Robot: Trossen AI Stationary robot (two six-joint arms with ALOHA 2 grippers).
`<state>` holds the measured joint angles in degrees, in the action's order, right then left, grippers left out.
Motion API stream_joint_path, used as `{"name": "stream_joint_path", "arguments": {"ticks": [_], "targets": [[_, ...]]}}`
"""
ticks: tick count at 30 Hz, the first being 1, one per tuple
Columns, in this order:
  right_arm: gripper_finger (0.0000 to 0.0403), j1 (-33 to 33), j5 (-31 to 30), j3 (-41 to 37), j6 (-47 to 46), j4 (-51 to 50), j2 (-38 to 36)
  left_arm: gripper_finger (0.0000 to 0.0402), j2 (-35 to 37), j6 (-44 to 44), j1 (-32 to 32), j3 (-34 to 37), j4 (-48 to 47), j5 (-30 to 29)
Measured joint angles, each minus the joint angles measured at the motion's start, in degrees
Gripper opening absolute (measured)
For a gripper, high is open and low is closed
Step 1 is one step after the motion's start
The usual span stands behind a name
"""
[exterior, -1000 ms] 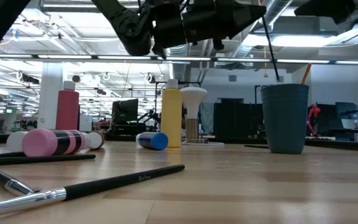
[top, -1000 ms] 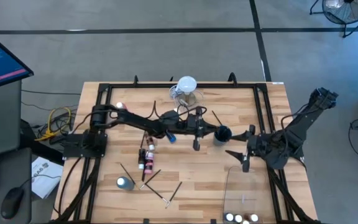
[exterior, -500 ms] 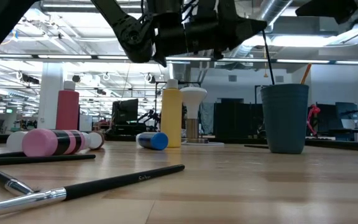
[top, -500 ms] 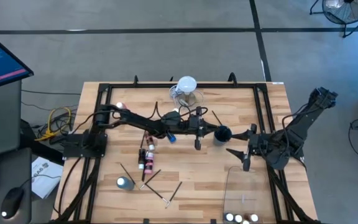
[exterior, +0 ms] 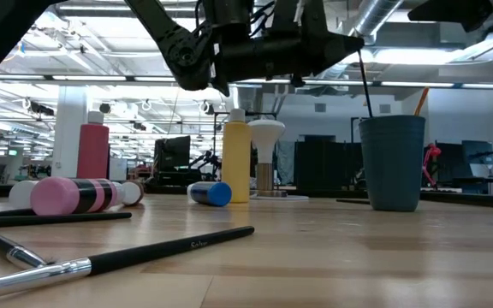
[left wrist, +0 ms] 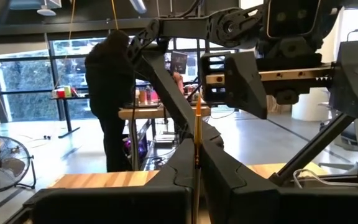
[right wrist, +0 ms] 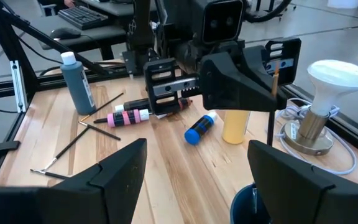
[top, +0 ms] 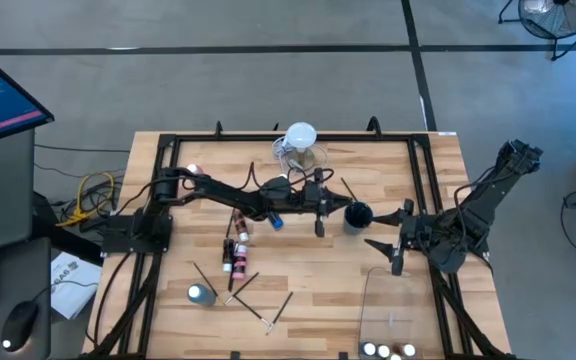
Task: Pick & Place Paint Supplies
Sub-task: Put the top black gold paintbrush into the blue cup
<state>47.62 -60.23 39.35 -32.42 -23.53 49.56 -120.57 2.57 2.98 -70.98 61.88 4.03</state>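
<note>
I observe left tool (top: 334, 207) clamped on thin dark paintbrush (exterior: 365, 81), upright, lower end inside dark cup (exterior: 392, 162). Right tool (top: 385, 256) spread wide, empty, beside cup over surface (top: 308, 280).

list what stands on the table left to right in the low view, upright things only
pink-red squeeze bottle → yellow squeeze bottle → white-topped lamp → dark cup

Wooden table (top: 408, 300): brushes (top: 277, 308), pink bottle (exterior: 75, 195), yellow bottle (exterior: 236, 161), dark cup (exterior: 392, 162), lamp.
</note>
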Motion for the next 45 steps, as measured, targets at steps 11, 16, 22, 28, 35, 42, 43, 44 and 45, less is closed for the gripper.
{"name": "stream_joint_path", "arguments": {"ticks": [11,16,22,28,35,42,43,44,45], "targets": [[0.0272,0.0,-1.2,0.0,0.0,0.0,0.0,0.0001,-1.5,-0.3,-0.3,-0.4,0.6,0.0],[0.0272,0.0,-1.2,0.0,0.0,-0.1,0.0,0.0001,-5.3,-1.5,-0.4,-2.7,1.1,0.1],[0.0272,0.0,-1.2,0.0,0.0,-0.3,0.0,0.0001,-5.3,-1.4,-0.4,-3.3,1.3,0.1],[0.0272,0.0,-1.2,0.0,0.0,-0.7,0.0,0.0003,-5.3,-1.4,0.0,-3.2,-0.1,0.1],[0.0272,0.0,-1.2,0.0,0.0,-0.7,0.0,0.0038,-5.3,-1.4,0.0,-3.2,-0.9,0.1],[0.0272,0.0,-1.2,0.0,0.0,-0.8,0.0,0.0131,-5.3,-1.5,0.0,-3.2,-1.0,0.1],[0.0272,0.0,-1.2,0.0,0.0,-0.9,0.0,0.0147,-5.3,-1.5,0.0,-3.2,-1.0,0.0],[0.0272,0.0,-1.2,0.0,0.0,-0.9,0.0,0.0162,-5.3,-1.5,0.0,-3.2,-1.0,-0.2],[0.0272,0.0,-1.2,0.0,0.0,-0.9,0.0,0.0177,-5.3,-1.5,0.0,-3.2,-1.0,-0.5]]}}
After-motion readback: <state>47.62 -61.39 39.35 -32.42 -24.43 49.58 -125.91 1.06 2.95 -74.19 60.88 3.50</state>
